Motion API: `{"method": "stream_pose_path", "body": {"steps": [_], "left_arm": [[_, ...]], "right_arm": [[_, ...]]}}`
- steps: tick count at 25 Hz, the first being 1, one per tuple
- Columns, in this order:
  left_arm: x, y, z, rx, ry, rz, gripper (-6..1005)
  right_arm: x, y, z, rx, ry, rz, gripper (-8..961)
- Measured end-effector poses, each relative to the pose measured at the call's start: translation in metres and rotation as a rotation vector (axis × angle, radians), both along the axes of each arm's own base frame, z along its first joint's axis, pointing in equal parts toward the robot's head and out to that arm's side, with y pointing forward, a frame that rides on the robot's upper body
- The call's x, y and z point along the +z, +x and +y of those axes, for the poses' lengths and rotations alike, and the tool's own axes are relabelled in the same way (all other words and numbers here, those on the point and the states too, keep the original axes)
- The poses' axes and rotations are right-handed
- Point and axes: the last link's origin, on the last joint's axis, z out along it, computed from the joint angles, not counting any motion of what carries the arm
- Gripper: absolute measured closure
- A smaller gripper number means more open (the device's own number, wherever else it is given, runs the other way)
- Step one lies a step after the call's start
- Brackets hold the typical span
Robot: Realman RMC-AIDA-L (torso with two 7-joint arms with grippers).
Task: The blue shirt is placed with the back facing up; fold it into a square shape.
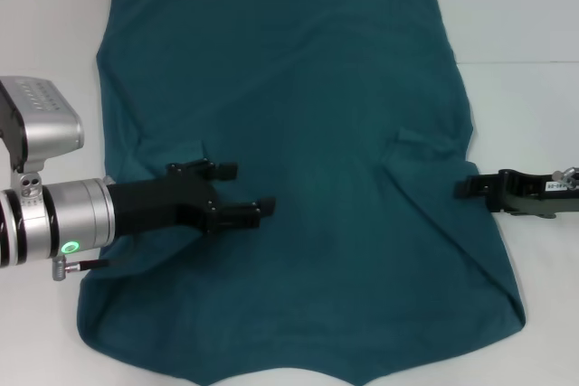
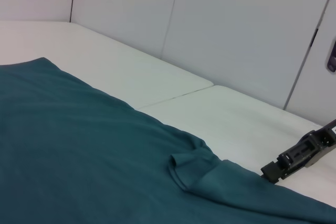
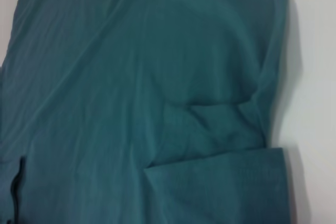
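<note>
The blue shirt [image 1: 308, 160] lies spread flat over the middle of the white bench [image 1: 525, 24], its sleeves folded inward. The left gripper [image 1: 242, 189] hovers over the shirt's left half, fingers spread and grasping nothing. The right gripper [image 1: 463, 189] sits at the shirt's right edge; whether it is parted or clenched cannot be told.

Blue shirt [image 1: 326, 133]: large, plain dark teal-blue, matte fabric, no print. Lies spread flat on the white surface, covering most of the middle of the head view. Far edge straight; near edge curved, corners bulging outward. Both sleeves folded inward onto the body: right sleeve forms a small flap [image 1: 425, 146] at the right edge, also seen in the left wrist view [image 2: 197, 174] and right wrist view [image 3: 220, 182]. Shallow diagonal creases run across the lower half.
</note>
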Motion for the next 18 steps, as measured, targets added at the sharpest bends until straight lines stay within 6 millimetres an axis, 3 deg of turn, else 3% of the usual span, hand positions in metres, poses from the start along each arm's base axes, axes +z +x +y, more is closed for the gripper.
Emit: {"method": "stream_pose_path", "body": {"steps": [12,18], "left_arm": [[0.001,-0.001,0.0007,0.002,0.004,0.004,91],[0.001,0.0,0.0013,0.0,0.004,0.004,91]], "right_arm": [[-0.0006,-0.0035,0.0012,0.015,0.011,0.012,429],[-0.0028,-0.0042,0.0007,0.041,0.0,-0.001,675]]}}
